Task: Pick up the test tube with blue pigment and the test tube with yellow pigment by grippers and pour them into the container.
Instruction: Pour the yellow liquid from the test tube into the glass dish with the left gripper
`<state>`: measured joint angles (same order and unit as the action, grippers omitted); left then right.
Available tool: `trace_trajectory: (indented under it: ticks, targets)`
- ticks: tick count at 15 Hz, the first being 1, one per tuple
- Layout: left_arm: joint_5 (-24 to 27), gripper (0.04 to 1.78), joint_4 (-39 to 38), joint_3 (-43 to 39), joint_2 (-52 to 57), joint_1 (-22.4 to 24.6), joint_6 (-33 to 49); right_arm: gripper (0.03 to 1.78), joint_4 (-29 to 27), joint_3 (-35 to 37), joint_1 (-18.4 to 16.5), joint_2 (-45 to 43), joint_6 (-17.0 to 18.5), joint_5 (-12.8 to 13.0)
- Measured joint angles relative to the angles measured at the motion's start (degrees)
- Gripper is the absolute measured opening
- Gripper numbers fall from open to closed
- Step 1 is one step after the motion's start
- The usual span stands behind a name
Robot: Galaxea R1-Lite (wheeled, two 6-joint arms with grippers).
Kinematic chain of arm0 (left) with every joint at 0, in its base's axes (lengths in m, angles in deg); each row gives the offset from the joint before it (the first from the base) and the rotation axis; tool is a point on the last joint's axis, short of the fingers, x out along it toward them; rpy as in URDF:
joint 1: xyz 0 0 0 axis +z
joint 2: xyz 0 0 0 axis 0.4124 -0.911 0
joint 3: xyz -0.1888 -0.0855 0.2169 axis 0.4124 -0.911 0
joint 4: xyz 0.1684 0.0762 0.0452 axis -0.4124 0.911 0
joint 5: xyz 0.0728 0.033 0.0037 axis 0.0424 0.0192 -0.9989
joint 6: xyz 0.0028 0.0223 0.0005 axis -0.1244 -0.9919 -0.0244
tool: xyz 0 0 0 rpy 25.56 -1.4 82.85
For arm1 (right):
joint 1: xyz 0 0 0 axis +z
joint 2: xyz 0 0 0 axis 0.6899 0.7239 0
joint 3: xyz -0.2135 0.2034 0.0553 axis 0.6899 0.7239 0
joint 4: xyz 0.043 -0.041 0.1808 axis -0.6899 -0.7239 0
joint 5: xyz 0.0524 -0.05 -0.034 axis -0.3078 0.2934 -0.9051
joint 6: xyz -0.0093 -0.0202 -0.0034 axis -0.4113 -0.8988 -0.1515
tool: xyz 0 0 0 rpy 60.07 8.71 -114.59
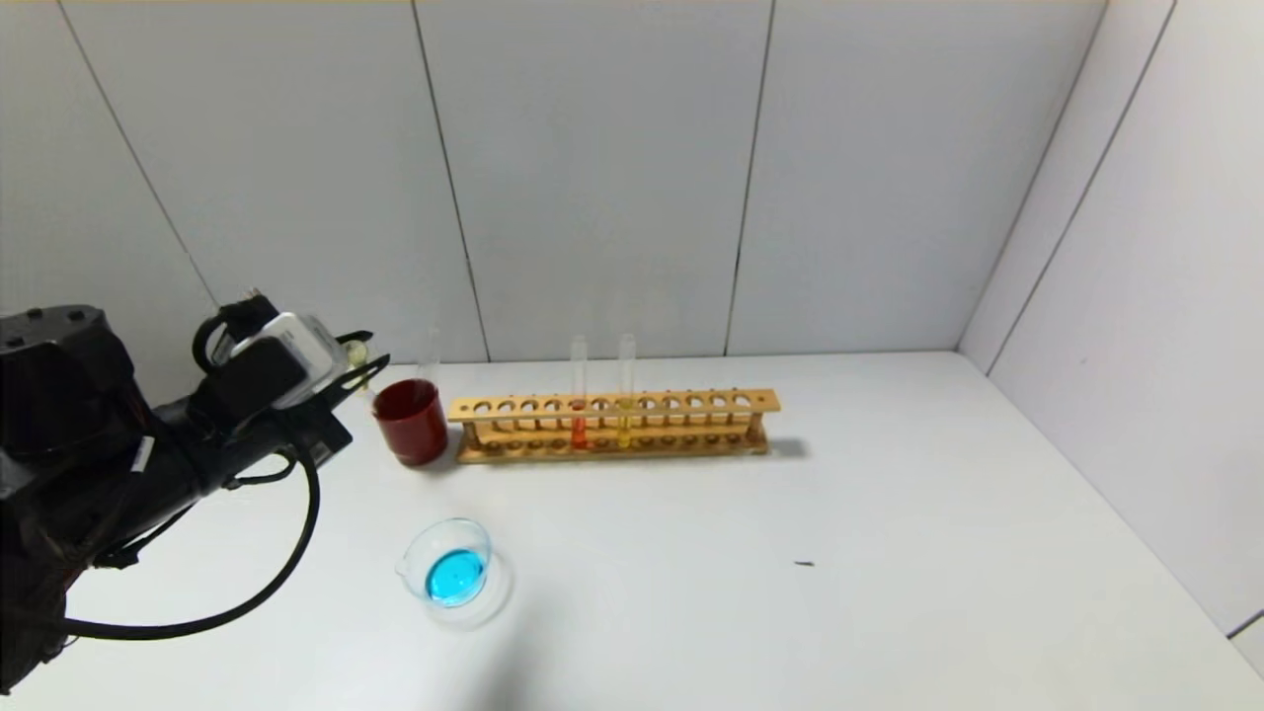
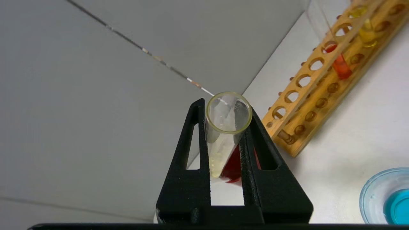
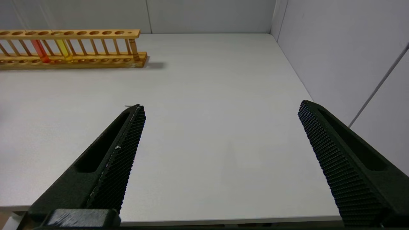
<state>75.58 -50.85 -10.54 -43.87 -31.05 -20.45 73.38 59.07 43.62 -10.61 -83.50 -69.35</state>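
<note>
While the left gripper (image 2: 227, 140) pinches an emptied glass tube (image 2: 225, 127) at mid-left of the head view, the slippery, fragile test tube with yellow pigment (image 1: 625, 395) stands racked centre-frame; grasp its bare upper glass. The right gripper (image 3: 220, 137) gapes idle.

- My head camera looks forward and down from above the near edge of the white table (image 1: 889, 553), taking in the wooden rack (image 1: 614, 423) by the far wall and my left arm at the near left.
- My left wrist camera sits right behind my left gripper (image 2: 224, 127), very close, facing the far left corner; it shares the rack (image 2: 322, 83), the red cup (image 2: 232, 166) and the glass dish (image 2: 370, 198) with the head view.
- My right wrist camera looks low across the table (image 3: 207, 127) from its near right edge, between my right gripper (image 3: 220, 115) fingers, sharing the rack's (image 3: 73, 60) right half and its red and yellow tubes.
</note>
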Motion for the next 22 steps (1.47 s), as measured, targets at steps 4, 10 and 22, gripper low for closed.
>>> trace_trajectory:
  ticks: [4,10,22]
  targets:
    - [1.38,0.31,-13.47,-2.86,-7.00,-0.79,-2.54,1.75,-0.02,0.00,0.00,0.00,0.00,0.00]
    - [3.24,0.31,-17.12,-3.97,-10.89,-0.85,-13.51,1.75,-0.02,0.00,0.00,0.00,0.00,-0.02]
    - [19.68,0.31,-20.75,-4.71,-18.10,6.83,-31.28,1.75,-0.02,0.00,0.00,0.00,0.00,0.00]
